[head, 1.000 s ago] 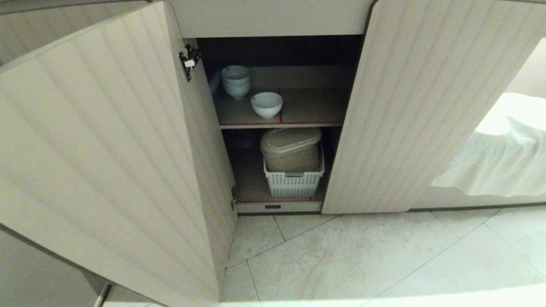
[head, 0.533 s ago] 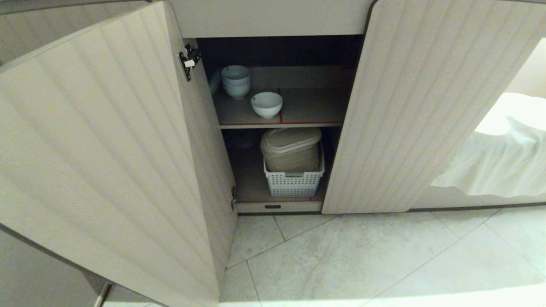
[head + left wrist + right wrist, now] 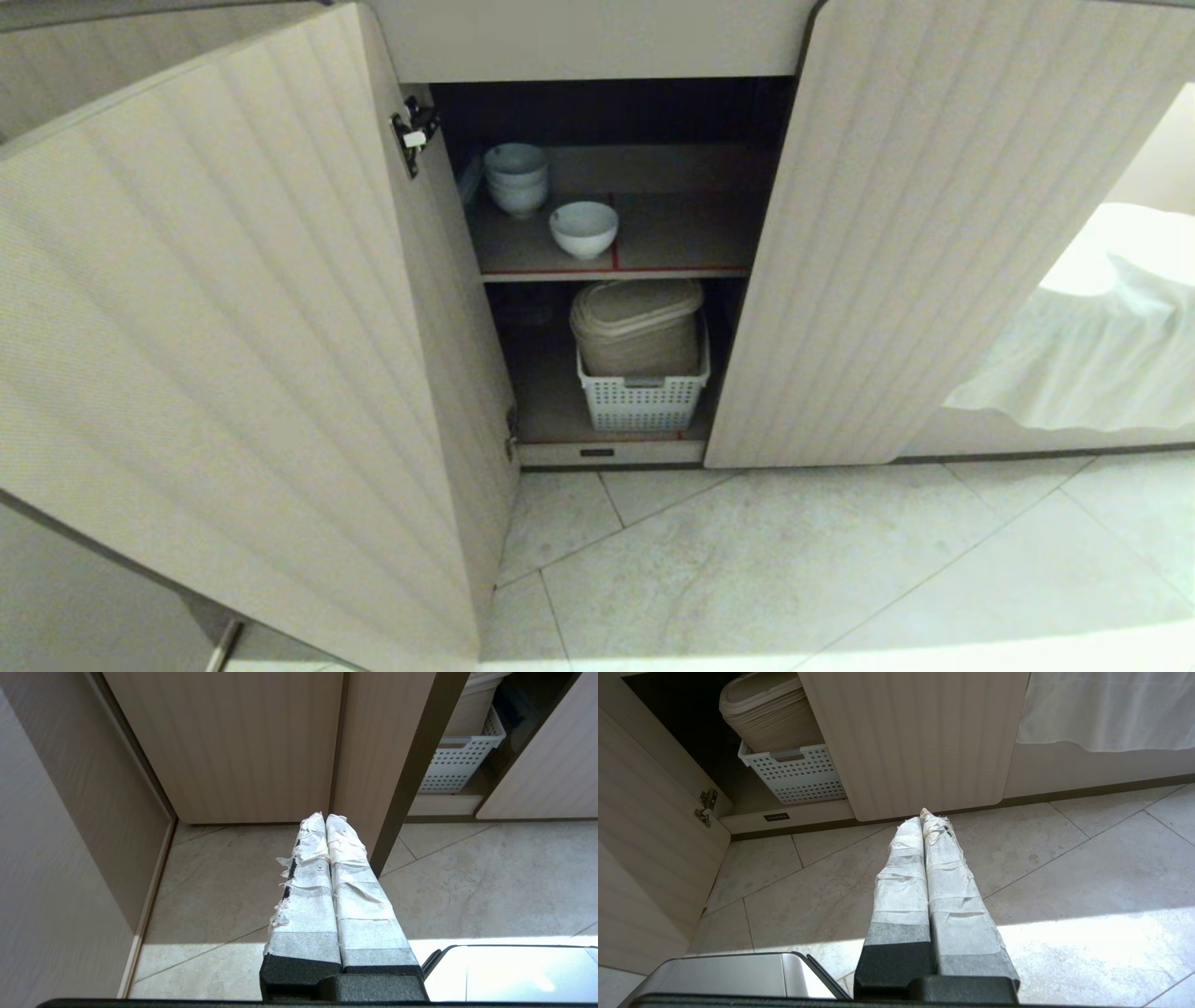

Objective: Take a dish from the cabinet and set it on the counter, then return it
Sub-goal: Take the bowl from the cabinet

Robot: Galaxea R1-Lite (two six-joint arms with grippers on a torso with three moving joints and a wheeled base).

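My left end effector hung low over the pale marbled tile floor, tape-wrapped fingers pressed together, clenched on nothing. My right end effector was the same: taped fingers shut flat against each other, empty, pointing forward just short of the right door. Neither arm showed in the head view.

Past them stood the low beige cabinet, with vertically fluted doors: the left door swung open wide toward me, the right door shut. On the bottom shelf sat a white perforated plastic basket holding a tan lidded container.

Above it, on the red-edged upper shelf, the small round plain white bowl sat upright near the front edge, left of centre, touched by nothing. Behind it, farther back and left, was a stack of white bowls, apart from it. The interior behind was dark.

Off to the right, past the right door, white draped cloth hung down near the floor.
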